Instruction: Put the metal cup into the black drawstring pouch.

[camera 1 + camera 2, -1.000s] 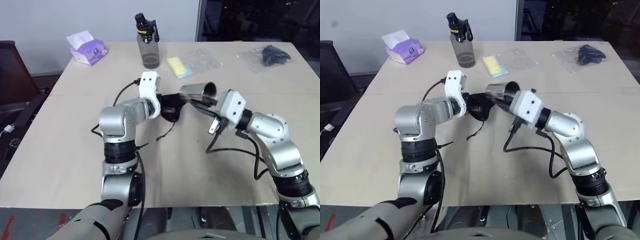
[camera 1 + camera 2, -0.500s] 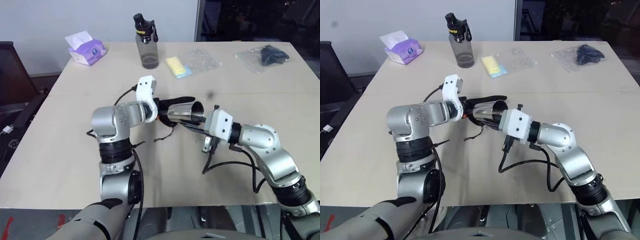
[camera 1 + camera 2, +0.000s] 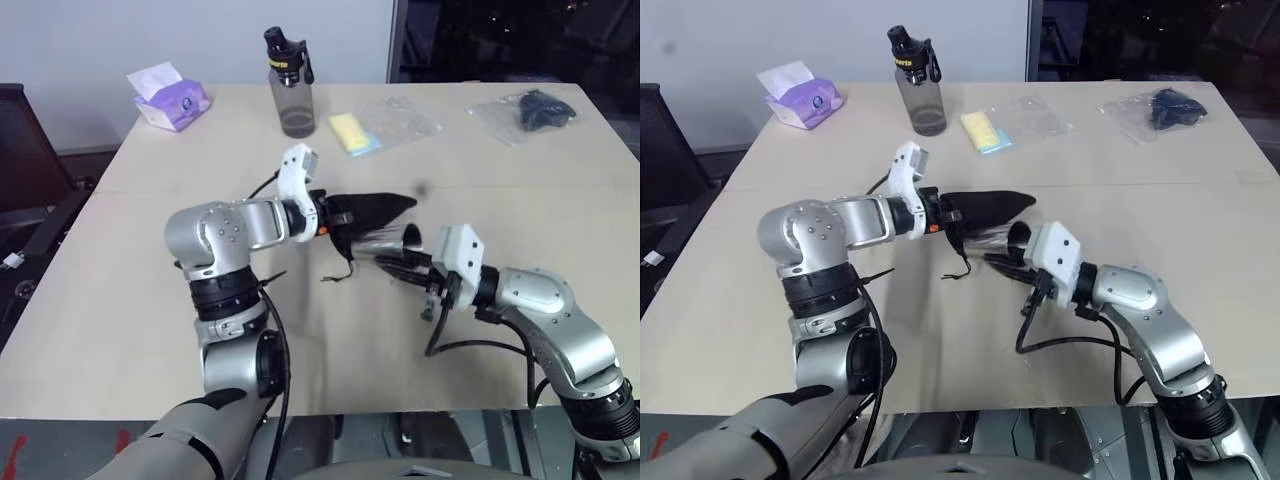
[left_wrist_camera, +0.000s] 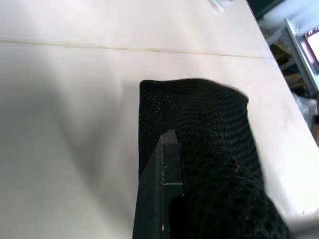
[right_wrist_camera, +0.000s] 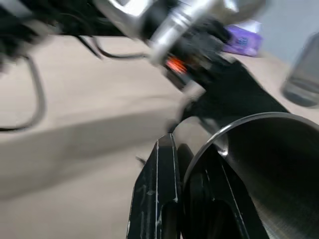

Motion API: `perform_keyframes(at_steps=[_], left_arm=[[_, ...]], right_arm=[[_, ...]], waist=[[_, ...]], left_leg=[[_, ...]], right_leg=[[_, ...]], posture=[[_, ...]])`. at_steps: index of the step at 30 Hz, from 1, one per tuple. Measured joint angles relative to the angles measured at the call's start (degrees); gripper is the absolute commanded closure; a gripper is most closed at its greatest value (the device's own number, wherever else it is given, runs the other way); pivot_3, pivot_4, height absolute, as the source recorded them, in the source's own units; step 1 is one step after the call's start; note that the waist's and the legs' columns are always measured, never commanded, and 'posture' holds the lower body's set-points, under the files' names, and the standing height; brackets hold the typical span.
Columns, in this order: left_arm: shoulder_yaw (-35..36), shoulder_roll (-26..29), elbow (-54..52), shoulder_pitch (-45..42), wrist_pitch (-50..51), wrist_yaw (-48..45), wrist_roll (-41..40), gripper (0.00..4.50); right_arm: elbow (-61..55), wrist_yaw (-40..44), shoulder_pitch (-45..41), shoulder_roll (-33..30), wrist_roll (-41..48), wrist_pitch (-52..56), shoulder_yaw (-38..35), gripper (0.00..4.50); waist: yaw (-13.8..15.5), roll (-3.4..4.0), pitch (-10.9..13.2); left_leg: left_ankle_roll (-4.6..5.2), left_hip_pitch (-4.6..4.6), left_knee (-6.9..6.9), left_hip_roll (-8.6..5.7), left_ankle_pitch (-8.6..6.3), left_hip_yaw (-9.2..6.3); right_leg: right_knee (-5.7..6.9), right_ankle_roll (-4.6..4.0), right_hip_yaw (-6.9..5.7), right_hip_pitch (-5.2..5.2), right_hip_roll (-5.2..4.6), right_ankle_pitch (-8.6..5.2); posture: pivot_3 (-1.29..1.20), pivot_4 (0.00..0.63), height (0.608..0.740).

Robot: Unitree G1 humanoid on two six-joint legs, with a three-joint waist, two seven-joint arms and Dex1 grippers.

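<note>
While your left gripper held the black drawstring pouch lifted above the bench, its fingers were pinched together on the fabric at the pouch's near end. The pouch stretched out roughly level from that grip toward your right side, with a thin cord hanging loose beneath it. In the left wrist view the black mesh weave lay directly against one finger.

Your right gripper was clamped on the rim of the metal cup, one finger inside the wall and one outside, as the right wrist view showed. The cup lay on its side in the air, just below the pouch and close against its underside; whether cup and pouch were touching could not be determined. The cup was not inside the pouch.

Standing at the far side of the bench, well apart from both grippers, you had a grey bottle with a black cap, a purple tissue pack, a yellow item beside clear plastic wrap, and a dark object in a clear bag.
</note>
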Motion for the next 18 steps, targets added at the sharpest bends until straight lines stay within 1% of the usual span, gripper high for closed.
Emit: perform_keyframes(at_steps=[3,5,7,11,12,14,16,18], left_arm=[[-0.2,-0.2,1.1,-0.5,-0.1,1.7,0.1,4.50],[0.0,-0.6,1.8,-1.0,-0.3,3.1,0.6,4.50],[0.0,-1.6,2.3,-1.3,-0.3,3.9,0.7,4.50],[0.2,-2.1,2.4,-1.6,-0.4,5.3,1.0,4.50],[0.4,-2.3,2.4,-1.6,-0.4,5.8,1.0,4.50],[0.7,-2.8,2.4,-1.7,-0.3,6.2,1.0,4.50],[1.1,-2.9,2.4,-1.7,0.1,6.6,1.0,4.50],[1.5,-2.9,2.2,-1.6,0.9,6.8,1.0,4.50]], right_arm=[[-1.1,-0.2,0.0,1.3,3.1,2.5,0.6,4.46],[-1.3,-0.8,-0.6,4.1,6.9,4.6,0.5,4.46],[-1.6,-1.3,-1.7,5.0,8.8,6.2,0.7,4.46],[-1.6,-2.5,-2.1,6.6,10.0,8.3,2.1,4.46],[-1.4,-3.5,-2.1,7.5,9.6,8.3,2.8,4.46],[0.6,-6.5,-2.2,8.9,6.0,7.2,4.6,4.46],[3.7,-10.2,-2.4,9.4,0.8,6.0,6.2,4.46],[6.8,-14.2,-2.6,10.6,-3.2,5.3,6.4,4.46]], waist=[[0.2,-0.01,0.0],[0.2,-0.01,0.0],[0.3,-0.01,0.0],[0.3,-0.01,0.0],[0.3,-0.01,0.0],[0.2,-0.01,0.0],[0.3,-0.01,0.0],[0.3,-0.01,0.0]], left_leg=[[0.00,-0.01,0.02,-0.02,0.00,0.02],[0.00,-0.01,0.04,-0.03,0.00,0.03],[0.00,-0.01,0.04,-0.03,0.00,0.02],[-0.01,-0.01,0.02,-0.03,0.00,0.00],[-0.02,-0.01,0.02,-0.03,0.00,0.01],[-0.02,-0.01,0.02,-0.03,-0.01,0.03],[-0.03,-0.01,0.03,-0.04,0.00,0.05],[-0.06,-0.01,0.03,-0.04,0.02,0.05]], right_leg=[[0.00,0.00,0.02,0.00,-0.03,0.01],[0.00,-0.01,0.02,0.01,-0.04,0.01],[0.00,-0.01,0.02,0.01,-0.04,0.02],[0.00,-0.02,0.00,0.00,-0.04,0.02],[0.00,-0.02,0.01,-0.01,-0.03,0.02],[0.00,-0.02,0.02,-0.01,-0.03,0.02],[0.00,-0.03,0.02,-0.01,-0.04,0.02],[0.00,-0.05,0.03,-0.01,-0.04,0.04]], posture=[[0.00,0.150,0.740],[0.00,0.150,0.740],[0.00,0.150,0.740],[0.00,0.150,0.740],[0.00,0.150,0.740],[0.00,0.150,0.740],[0.00,0.150,0.740],[0.00,0.150,0.740]])
